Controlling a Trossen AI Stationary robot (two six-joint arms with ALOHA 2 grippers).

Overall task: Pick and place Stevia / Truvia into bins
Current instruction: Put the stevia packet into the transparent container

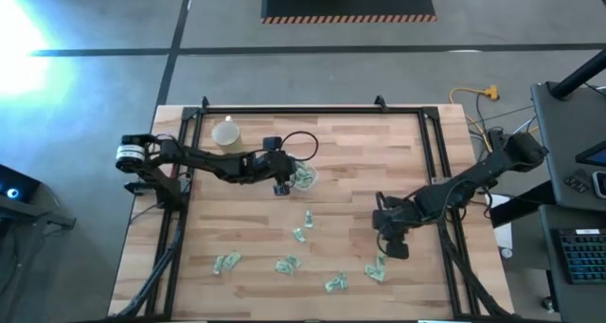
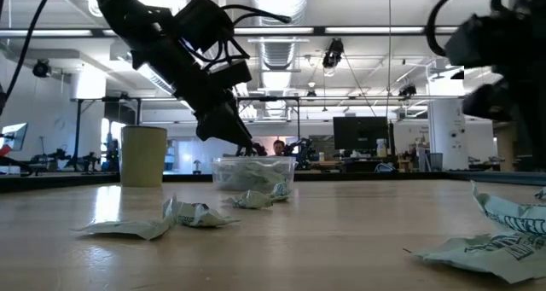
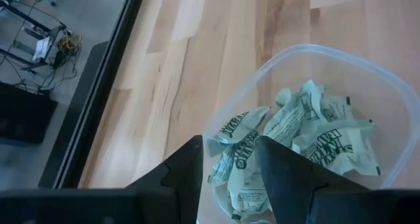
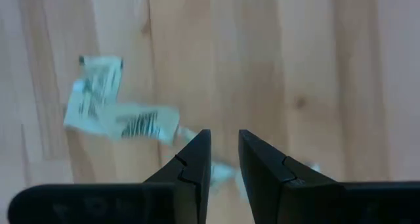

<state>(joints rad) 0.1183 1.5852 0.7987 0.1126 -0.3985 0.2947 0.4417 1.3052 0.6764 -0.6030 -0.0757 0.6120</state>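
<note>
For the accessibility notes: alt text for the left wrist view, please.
The left gripper hangs with open fingers over the clear tub, which holds several crumpled green-and-white sachets. Nothing sits between the fingers. The wooden table lies beneath the tub, and its dark edge frame runs alongside.

two black jointed arms, looped black cables (left arm [image 1: 199,159] base band apparently white), wedge-shaped fingers.

Tub [image 3: 367,73] cut off by the left wrist view's edge, sachets [image 4: 115,109] blurred in the right wrist view, another partly hidden behind the right end effector [image 4: 224,152], sachet print unreadable from above
</note>
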